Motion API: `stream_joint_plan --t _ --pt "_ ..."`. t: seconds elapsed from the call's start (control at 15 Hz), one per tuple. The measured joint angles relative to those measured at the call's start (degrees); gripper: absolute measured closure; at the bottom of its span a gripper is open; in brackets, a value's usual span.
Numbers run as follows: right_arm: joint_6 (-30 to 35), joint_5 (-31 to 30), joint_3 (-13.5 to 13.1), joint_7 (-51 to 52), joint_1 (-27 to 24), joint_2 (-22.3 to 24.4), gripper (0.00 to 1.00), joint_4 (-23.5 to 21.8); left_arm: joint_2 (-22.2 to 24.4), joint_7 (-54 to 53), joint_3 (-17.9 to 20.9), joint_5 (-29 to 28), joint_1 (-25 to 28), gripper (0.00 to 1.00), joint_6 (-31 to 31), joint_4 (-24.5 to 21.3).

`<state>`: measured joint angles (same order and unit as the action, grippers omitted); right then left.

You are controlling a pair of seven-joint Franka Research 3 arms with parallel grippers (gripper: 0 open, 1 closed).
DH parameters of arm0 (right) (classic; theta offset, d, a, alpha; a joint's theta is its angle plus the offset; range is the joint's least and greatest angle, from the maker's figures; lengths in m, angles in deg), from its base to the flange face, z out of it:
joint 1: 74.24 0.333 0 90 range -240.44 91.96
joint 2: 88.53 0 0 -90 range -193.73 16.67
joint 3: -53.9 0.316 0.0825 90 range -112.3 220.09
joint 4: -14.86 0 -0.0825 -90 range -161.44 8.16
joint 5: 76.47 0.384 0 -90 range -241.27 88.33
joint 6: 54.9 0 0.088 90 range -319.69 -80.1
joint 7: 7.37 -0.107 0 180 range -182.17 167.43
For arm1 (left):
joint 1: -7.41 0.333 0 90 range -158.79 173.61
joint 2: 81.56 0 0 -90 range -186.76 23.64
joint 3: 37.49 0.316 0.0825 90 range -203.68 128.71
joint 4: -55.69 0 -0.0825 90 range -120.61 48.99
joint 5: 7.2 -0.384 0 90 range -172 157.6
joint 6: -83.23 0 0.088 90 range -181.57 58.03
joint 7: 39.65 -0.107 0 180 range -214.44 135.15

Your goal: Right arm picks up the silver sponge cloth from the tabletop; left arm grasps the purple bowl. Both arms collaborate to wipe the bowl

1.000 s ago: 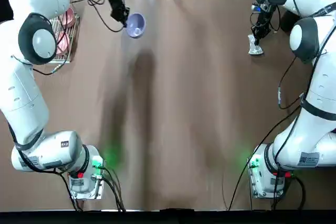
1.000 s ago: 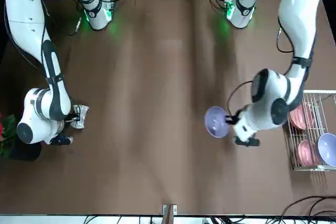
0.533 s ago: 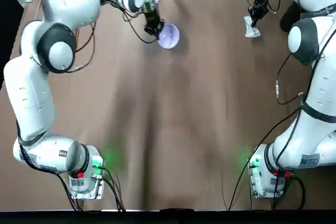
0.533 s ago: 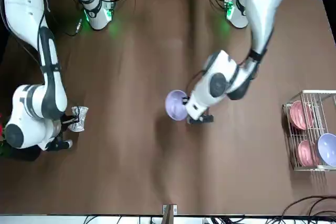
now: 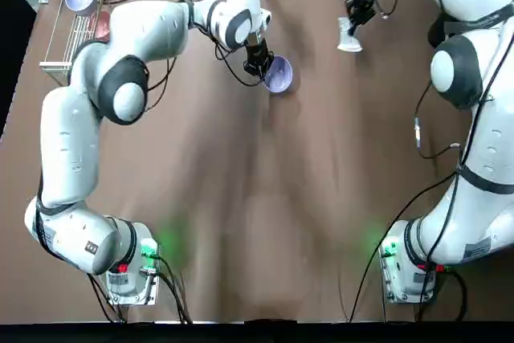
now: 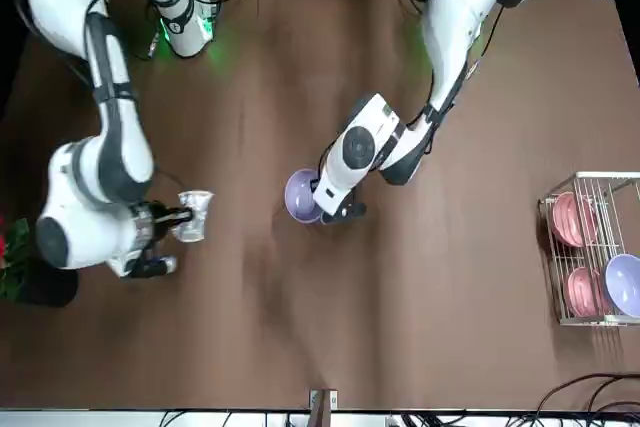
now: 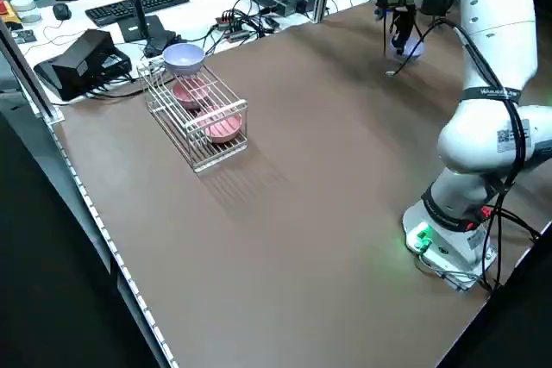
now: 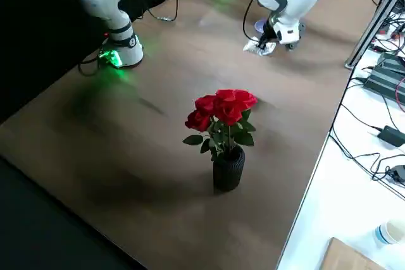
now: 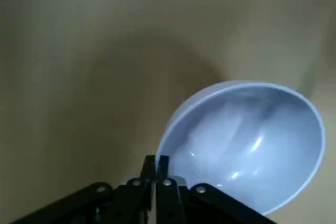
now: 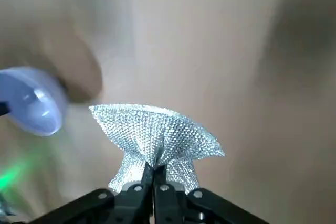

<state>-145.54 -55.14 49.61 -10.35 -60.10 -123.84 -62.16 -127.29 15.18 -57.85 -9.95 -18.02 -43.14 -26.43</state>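
The left claw (image 5: 259,64) pinches the rim of the purple bowl (image 5: 279,75), which hangs tilted just beyond its fingertips above the table (image 5: 305,190). The right claw (image 5: 351,23) is clamped on the pinched waist of the silver sponge cloth (image 5: 348,36), which fans out past its fingers, well apart from the bowl.
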Motion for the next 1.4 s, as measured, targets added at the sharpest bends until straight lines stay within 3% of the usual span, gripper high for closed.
stream_joint_plan --t 0.13,0.2,0.4,0.8,1.4 --pt "-0.2 0.9 0.0 -1.9 1.8 0.0 0.98 -0.6 -0.6 0.9 2.0 0.0 -1.7 0.96 -0.1 0.7" --pt "-1.0 3.3 0.0 -5.7 5.7 -0.3 0.98 -1.4 -1.5 2.1 3.8 0.0 -3.5 0.96 -0.2 1.6" --pt "-3.5 4.6 0.0 -8.2 8.9 -0.6 0.98 -1.7 -2.1 2.9 3.9 0.1 -3.5 0.96 -0.4 2.4" --pt "-14.9 6.7 0.1 -12.2 16.6 -3.9 0.98 -2.6 -2.9 3.7 4.0 0.3 -3.5 0.96 -0.5 3.5" --pt "-25.8 8.5 0.0 -14.9 19.8 -9.3 0.98 -2.8 -3.1 3.7 4.0 0.3 -3.5 0.96 -0.5 3.8"
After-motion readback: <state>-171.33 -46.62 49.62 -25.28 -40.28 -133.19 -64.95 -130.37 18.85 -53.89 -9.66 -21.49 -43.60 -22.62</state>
